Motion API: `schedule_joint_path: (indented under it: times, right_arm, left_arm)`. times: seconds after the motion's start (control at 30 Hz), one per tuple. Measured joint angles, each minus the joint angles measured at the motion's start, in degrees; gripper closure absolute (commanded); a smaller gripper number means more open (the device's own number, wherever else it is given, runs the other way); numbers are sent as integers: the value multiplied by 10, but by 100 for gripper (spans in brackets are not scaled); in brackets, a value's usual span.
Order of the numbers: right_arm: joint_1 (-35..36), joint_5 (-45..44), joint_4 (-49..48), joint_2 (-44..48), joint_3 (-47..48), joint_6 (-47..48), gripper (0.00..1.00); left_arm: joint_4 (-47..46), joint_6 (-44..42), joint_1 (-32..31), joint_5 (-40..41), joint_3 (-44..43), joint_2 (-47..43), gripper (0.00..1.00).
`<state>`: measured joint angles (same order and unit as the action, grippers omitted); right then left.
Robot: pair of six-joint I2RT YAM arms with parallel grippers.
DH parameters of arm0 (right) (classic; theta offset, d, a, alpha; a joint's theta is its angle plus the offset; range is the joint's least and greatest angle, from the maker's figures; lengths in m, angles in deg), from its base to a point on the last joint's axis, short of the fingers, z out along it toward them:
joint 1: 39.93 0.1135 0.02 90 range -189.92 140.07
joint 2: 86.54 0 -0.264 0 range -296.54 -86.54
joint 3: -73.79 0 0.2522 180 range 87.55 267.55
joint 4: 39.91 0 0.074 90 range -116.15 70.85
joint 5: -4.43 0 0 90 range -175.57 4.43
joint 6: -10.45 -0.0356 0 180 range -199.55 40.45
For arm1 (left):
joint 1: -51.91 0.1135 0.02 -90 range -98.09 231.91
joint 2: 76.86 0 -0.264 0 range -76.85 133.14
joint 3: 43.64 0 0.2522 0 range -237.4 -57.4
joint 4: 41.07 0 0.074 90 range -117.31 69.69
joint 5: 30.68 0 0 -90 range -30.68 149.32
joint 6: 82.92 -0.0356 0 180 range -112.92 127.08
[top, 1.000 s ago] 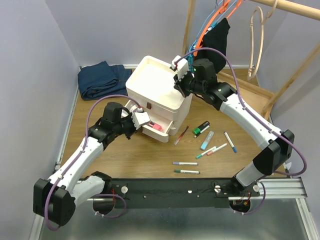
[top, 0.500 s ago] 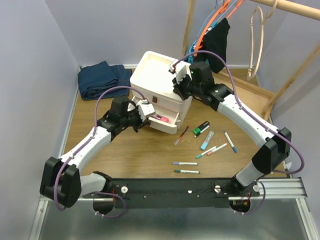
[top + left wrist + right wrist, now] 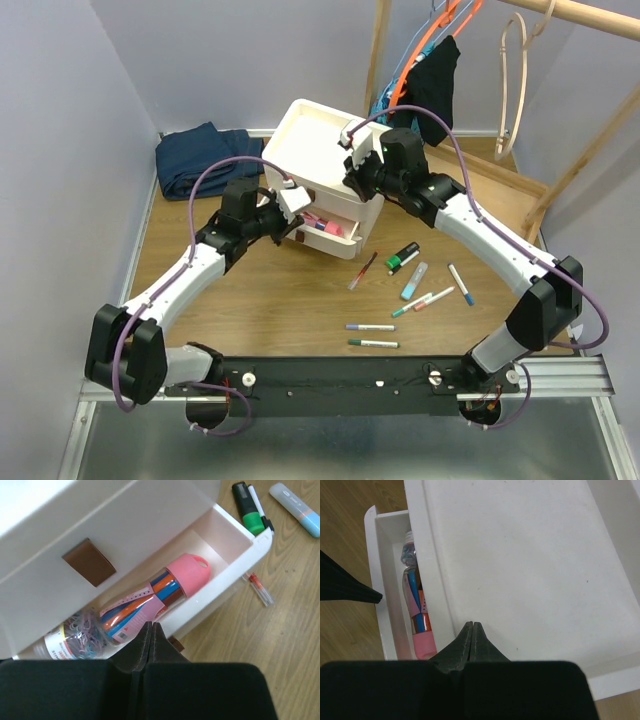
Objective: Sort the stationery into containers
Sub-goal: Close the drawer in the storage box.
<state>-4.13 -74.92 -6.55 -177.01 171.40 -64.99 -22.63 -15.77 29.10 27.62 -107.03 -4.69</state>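
One open drawer [image 3: 235, 545], two tubes [image 3: 155, 600] inside

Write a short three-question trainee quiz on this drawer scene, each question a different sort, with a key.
1. True or false: the bottom drawer of the drawer unit stands open.
2. The pink-capped tube lies: A) in the open drawer, B) on the tray top, C) on the table.
3. Fill in: the fingers of the left gripper and right gripper are pressed ____.

Key: 1 true; 2 A; 3 together.
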Motion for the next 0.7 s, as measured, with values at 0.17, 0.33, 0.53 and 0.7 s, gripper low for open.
schedule_joint_path:
  times: [0.17,0.33,0.53,0.7]
  right_arm:
    - [0,2,-12,2,-8,-2,99]
    - [1,1,-14,2,-8,-2,99]
    - [1,1,-26,4,-17,-2,99]
    - [1,1,-40,9,-28,-2,99]
  left_arm:
    - [-41,2,-2,3,-2,27,100]
    - [-53,2,-2,4,-9,53,100]
    - [-11,3,-2,6,-62,9,100]
    - [-8,21,-3,3,-45,-81,100]
